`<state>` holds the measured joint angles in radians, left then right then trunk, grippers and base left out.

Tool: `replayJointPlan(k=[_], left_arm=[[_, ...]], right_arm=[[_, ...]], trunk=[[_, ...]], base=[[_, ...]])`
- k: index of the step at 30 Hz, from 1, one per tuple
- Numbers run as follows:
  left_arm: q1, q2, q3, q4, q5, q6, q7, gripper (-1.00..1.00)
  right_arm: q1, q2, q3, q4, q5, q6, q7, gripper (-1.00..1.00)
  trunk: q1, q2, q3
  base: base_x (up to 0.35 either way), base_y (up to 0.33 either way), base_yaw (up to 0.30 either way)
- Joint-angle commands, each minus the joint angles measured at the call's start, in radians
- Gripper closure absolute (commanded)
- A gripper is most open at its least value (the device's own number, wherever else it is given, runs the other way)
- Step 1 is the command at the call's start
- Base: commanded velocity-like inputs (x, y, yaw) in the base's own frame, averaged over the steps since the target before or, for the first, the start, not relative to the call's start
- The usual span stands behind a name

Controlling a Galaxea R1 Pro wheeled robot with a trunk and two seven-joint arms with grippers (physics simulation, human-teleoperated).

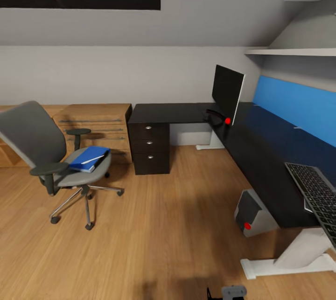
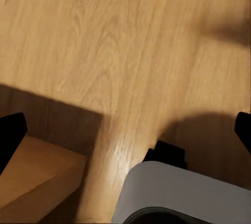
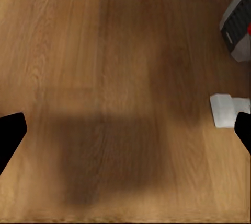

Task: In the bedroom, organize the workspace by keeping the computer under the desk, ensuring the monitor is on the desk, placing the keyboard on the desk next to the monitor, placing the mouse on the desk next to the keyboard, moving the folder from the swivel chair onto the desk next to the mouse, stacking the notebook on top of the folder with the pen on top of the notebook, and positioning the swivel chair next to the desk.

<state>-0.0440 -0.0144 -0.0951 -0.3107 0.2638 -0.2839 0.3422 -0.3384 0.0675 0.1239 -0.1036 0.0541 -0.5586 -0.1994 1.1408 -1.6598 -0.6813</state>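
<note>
Both grippers face the wooden floor [image 2: 104, 36] and hold nothing: the left gripper [image 2: 125, 130] and the right gripper [image 3: 125, 130] each show black fingertips at opposite frame edges, so the jaws stand wide.

Risk: the folder [image 1: 88, 158] lies on the seat of the swivel chair [image 1: 51, 155], well apart from the robot. A chair on casters is likely to roll or turn if nudged during the pick, and the thin pale item on the folder's cover could slide off if the folder tilts.

Risk: the keyboard [image 1: 317, 197] overhangs the near end of the counter [image 1: 261, 150]; a passing arm could knock it down.

The monitor [image 1: 227, 92] stands upright in the counter's corner, black front and white edge, and the computer [image 1: 254, 213] sits below.
</note>
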Motion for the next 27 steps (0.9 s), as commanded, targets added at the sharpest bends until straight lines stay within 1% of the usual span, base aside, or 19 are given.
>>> replayJointPlan(k=[1,15,27], left_arm=[[-0.001,0.001,-0.009,0.0,0.009,-0.004,0.006,-1.0],[-0.001,0.001,-0.009,0.001,0.01,-0.003,0.004,-1.0],[-0.001,0.001,-0.009,0.0,0.009,-0.004,0.003,-1.0]], right_arm=[[-0.001,0.001,0.007,0.001,0.006,0.0,-0.011,-1.0],[-0.001,0.006,0.01,0.002,0.004,-0.004,-0.009,-1.0],[-0.001,0.003,0.008,0.002,0.004,-0.004,-0.009,-1.0]], trunk=[[-0.001,0.0,-0.001],[-0.001,0.0,-0.001],[-0.001,0.0,-0.001]], base=[[-0.308,-0.161,0.0],[-0.292,-0.201,0.0],[-0.276,-0.227,-0.006]])
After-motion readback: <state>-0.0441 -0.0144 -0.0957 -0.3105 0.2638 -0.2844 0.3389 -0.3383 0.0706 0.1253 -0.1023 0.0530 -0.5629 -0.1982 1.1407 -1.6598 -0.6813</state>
